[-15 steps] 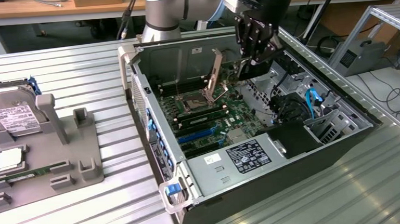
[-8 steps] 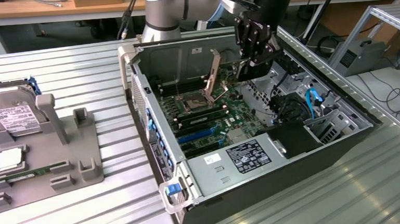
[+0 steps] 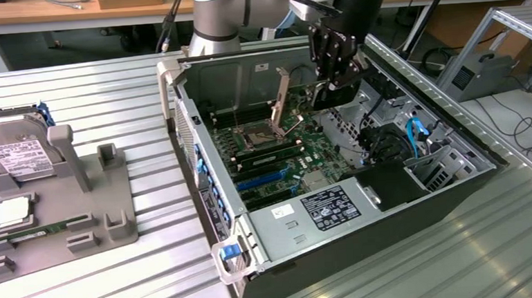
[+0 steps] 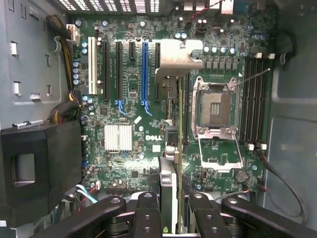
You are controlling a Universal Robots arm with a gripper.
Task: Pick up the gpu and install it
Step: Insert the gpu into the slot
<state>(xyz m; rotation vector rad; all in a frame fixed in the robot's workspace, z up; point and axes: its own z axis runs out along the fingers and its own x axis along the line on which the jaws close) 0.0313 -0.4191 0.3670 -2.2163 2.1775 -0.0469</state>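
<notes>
The gpu (image 4: 168,173) is pinched by the end effector (image 4: 172,208) above the motherboard (image 4: 129,114); installation is judged underway, and slot alignment is required

A labelled hard drive (image 3: 12,154) is propped in a grey holder (image 3: 93,194) on the ribbed counter (image 3: 117,290), beside an opened computer case (image 3: 225,75) whose motherboard (image 4: 148,129) is exposed.

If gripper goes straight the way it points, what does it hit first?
The motherboard, probably between the expansion slots and the CPU socket, with the held gpu touching first. Depth unclear.
</notes>
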